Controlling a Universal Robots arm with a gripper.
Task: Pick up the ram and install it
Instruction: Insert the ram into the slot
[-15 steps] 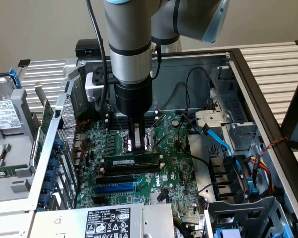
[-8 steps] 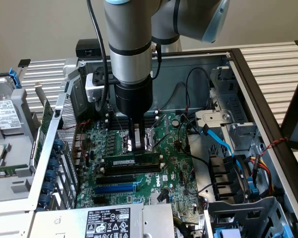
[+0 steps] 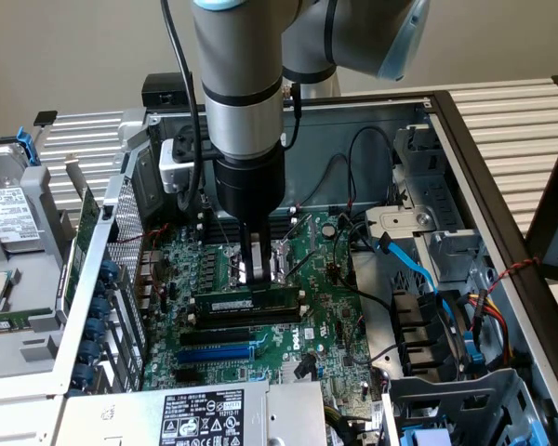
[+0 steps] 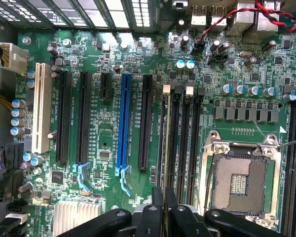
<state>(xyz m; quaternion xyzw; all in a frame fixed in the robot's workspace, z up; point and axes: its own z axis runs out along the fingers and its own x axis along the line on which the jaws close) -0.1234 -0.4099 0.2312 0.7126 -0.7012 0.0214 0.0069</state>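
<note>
claw (image 3: 254,275) clenched on the ram (image 3: 231,304), gripping its top edge near mid-length. ram stands upright directly under the claw, lined up along a black memory slot (image 4: 185,148), cpu socket (image 4: 239,182) just beside the claw.

Soft, even room light brightens the wall (image 3: 65,46) and slatted surface (image 3: 511,121) in the exterior view, while the arm (image 3: 246,93) leaves the motherboard (image 3: 330,279) and the ram (image 3: 246,303) under it dimmer. In the wrist view the metal slats (image 4: 113,12) glare to white, the heatsink (image 4: 76,215) shines, and the black end effector (image 4: 164,197) gripping the ram's edge is a dark silhouette.
</note>
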